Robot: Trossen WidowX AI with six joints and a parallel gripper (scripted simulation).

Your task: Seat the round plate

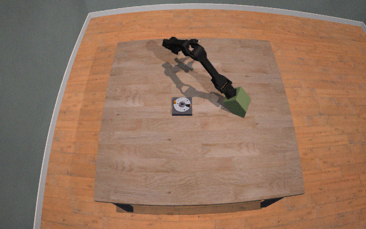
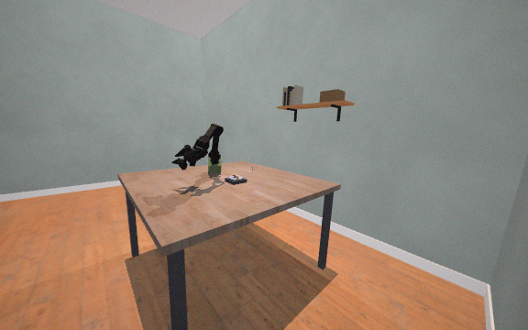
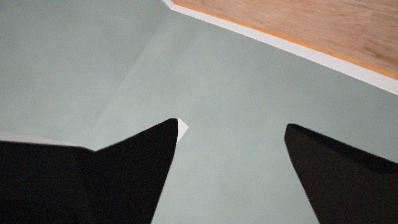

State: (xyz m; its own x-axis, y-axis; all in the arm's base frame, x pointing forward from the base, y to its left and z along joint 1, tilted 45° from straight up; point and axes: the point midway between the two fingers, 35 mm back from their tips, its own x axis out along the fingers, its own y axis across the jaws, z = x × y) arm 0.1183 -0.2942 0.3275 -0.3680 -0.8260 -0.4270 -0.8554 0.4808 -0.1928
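Fingers are parted with nothing between them, only wall showing through the gap in the wrist view. The gripper (image 1: 170, 44) hangs up in the air near the far edge of the table (image 1: 138, 178), well away from the work, aimed out at the room.

The plate (image 1: 182, 105) sits on the base (image 1: 175, 112) near the middle of the table, a little way from the arm's green block (image 1: 238, 102). From the top it looks level on the base, so my guess is it's seated or close to it, but it's too small to tell if the pin is really through the right hole.

The tab (image 1: 174, 102) points toward the left edge of the top view. A round plate has no long axis really, so that tab is the only heading you get.

Handling-wise it looks thin, stiff and light, probably a bit slick. If it needs moving, I'd pinch it across the rim, clear of the tab, and keep it flat so it doesn't jam on the pin.
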